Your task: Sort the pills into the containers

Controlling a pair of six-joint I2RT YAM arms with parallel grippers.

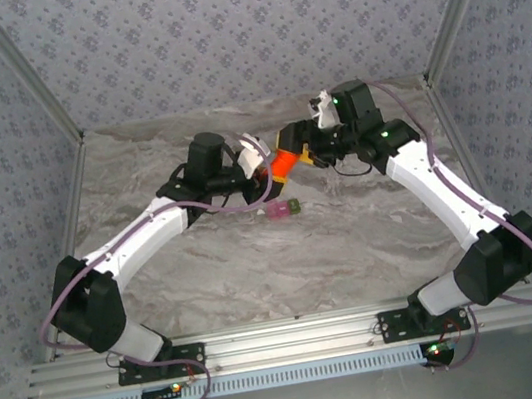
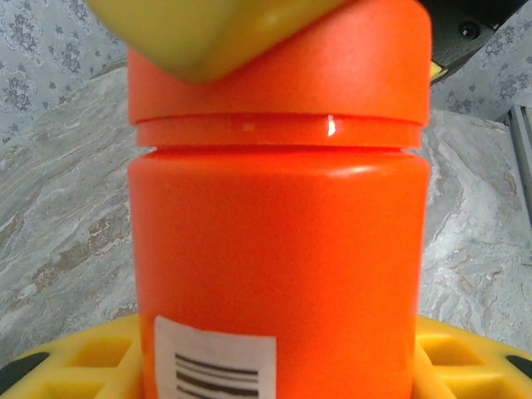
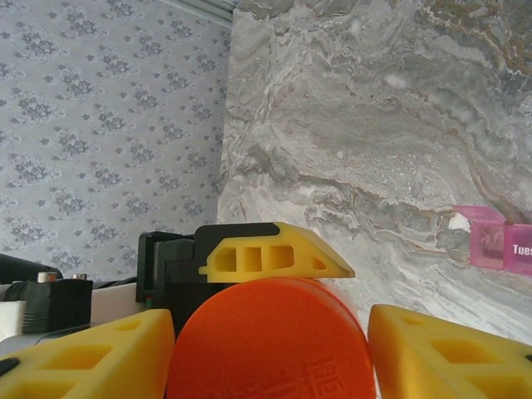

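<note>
Grey marble tabletop (image 1: 257, 272) w/ patterned wallpaper walls: toward its rear we see the left gripper (image 2: 278, 370) pinching the orange-red cylindrical plastic bottle (image 2: 278, 233) by its body. At the bottle's cap (image 3: 266, 320) the right gripper (image 3: 270, 366) has yellow fingers (image 3: 440, 349) either side, but we can't tell if they press it. The tiny box of joined pink & olive-green compartments (image 1: 283, 211) lies on the marble just in front of the bottle, apart from both grippers.

Tiny joined containers (image 1: 283, 210), translucent pink and olive-green, lying flat
</note>
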